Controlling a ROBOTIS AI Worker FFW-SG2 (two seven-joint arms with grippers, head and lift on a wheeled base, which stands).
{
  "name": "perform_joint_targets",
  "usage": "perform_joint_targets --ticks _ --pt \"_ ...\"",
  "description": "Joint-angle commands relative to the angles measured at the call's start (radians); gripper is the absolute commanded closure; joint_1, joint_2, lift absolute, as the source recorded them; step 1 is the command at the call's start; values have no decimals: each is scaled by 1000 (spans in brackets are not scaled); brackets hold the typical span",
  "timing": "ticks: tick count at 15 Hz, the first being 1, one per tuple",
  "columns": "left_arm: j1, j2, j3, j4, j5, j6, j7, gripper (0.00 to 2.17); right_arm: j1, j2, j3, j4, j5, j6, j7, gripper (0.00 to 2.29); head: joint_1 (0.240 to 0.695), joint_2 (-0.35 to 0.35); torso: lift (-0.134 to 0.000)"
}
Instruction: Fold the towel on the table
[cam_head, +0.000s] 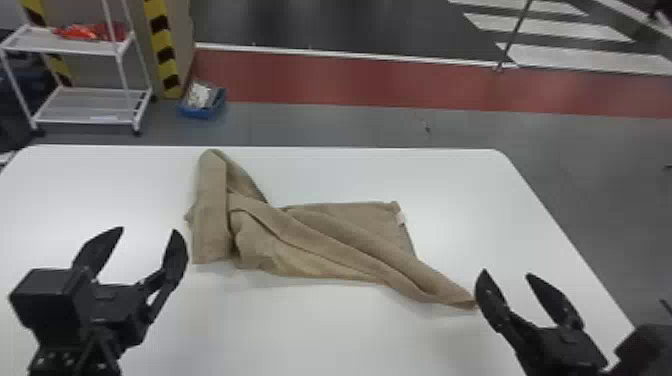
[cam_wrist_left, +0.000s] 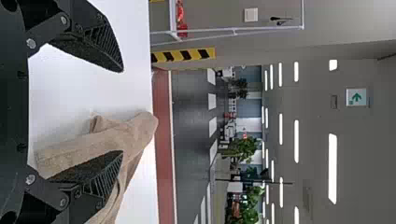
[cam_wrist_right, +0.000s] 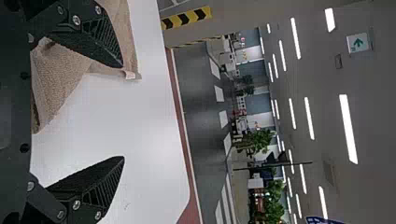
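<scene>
Towel (cam_head: 310, 252), tan, 1 piece, rumpled and partly folded over itself, on white table (cam_head: 300, 330).
Left end doubled into a band; long folds slant to a pointed near corner at right; 1 pale tag (cam_head: 400, 218) at far right corner. Grippers, 2: left (cam_head: 147, 230), fingers spread, empty, near the band; right (cam_head: 507, 273), fingers spread, empty, by the pointed corner, contact cannot be told.

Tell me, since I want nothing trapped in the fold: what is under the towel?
The towel lies on the white table, whose top shows along the towel's near side; what is directly beneath is covered, so I cannot tell whether anything lies there.
</scene>
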Motion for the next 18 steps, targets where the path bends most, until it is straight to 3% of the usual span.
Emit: perform_joint_targets --ticks 1,4,18 --pt "-10 -6 -12 7 9 66 -11 485 -1 1 4 0 6 3 0 208 695 -162 -128" --pt "-47 -34 -30 42 14 210 -33 485 -1 3 6 -3 8 3 0 208 695 -173 -128" --pt "-146 -57 -109 180 -20 170 -19 485 -8 0 6 23 5 -3 8 205 695 -217 -128"
